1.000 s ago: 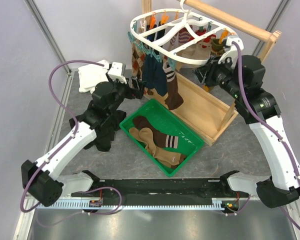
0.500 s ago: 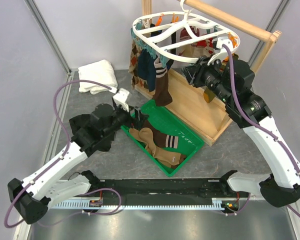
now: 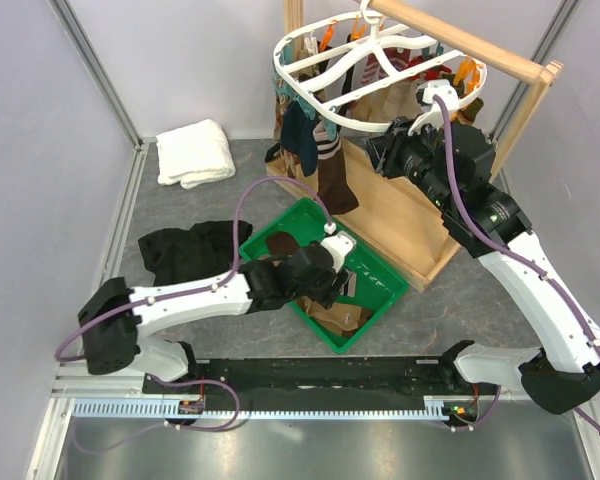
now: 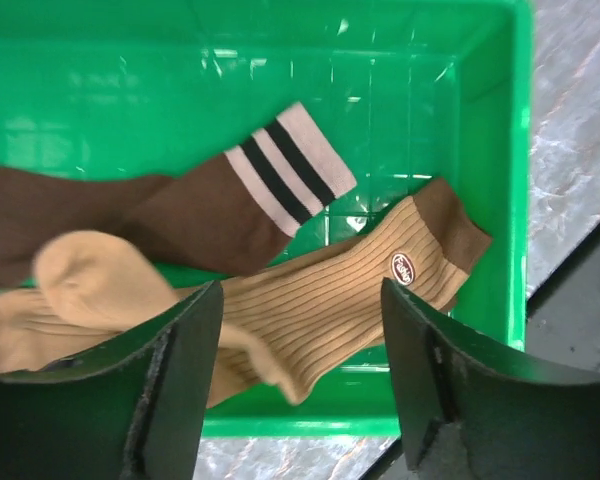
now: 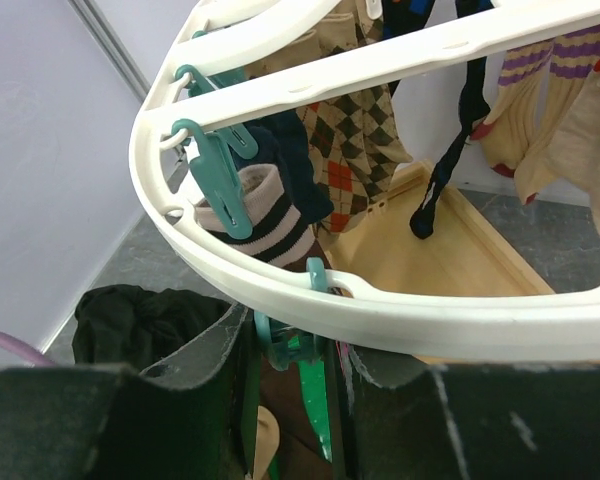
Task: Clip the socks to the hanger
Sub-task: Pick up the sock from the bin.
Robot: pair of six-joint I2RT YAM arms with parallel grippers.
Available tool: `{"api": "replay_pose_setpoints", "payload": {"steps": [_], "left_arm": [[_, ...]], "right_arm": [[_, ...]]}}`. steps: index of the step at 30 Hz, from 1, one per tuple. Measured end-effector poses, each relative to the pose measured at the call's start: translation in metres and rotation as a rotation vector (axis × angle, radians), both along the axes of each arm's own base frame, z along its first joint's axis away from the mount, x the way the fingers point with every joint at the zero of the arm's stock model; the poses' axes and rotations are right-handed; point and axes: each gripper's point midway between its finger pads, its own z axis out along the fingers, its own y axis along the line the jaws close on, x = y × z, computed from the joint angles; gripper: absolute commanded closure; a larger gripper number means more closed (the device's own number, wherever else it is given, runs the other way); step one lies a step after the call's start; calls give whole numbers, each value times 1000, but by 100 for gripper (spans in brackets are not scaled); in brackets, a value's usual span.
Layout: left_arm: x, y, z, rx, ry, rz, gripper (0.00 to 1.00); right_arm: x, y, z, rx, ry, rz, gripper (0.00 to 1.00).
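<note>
Item: white oval ribbed plastic hanger (image 5: 430,320), hung on the wooden rail stand (image 3: 400,215) at the far right of the grey bench (image 3: 230,200).

Already clipped to it, we count:
- a brown-and-white striped sock (image 5: 265,225)
- an argyle sock (image 5: 350,150)
- a navy sock (image 5: 285,150)
- others on its far side

Right pincer (image 5: 292,365): closed on a teal clip (image 5: 272,345) under the hanger's near rim.

Left pincer (image 4: 300,330): jaws apart, empty, above the green plastic tray (image 4: 380,60) at near centre.

In the tray:
- a tan ribbed sock (image 4: 330,290)
- a dark brown sock with white stripes (image 4: 210,210)

We judge the task well along, with at least these two left to clip.
</note>
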Motion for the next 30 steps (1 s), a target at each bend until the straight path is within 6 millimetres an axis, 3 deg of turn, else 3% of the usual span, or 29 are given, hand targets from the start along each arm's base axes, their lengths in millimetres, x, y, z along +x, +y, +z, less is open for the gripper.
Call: {"api": "replay_pose_setpoints", "payload": {"steps": [6, 13, 27, 30], "left_arm": [[7, -16, -35, 54, 85, 124, 49], [13, -31, -66, 82, 158, 211, 56], [28, -48, -116, 199, 172, 256, 59], [31, -54, -115, 195, 170, 256, 72]], "right_arm": [[2, -4, -4, -14, -4, -20, 100], [4, -6, -7, -27, -7, -36, 100], [5, -8, -9, -33, -15, -43, 100], [5, -8, -9, -34, -16, -45, 100]]}}
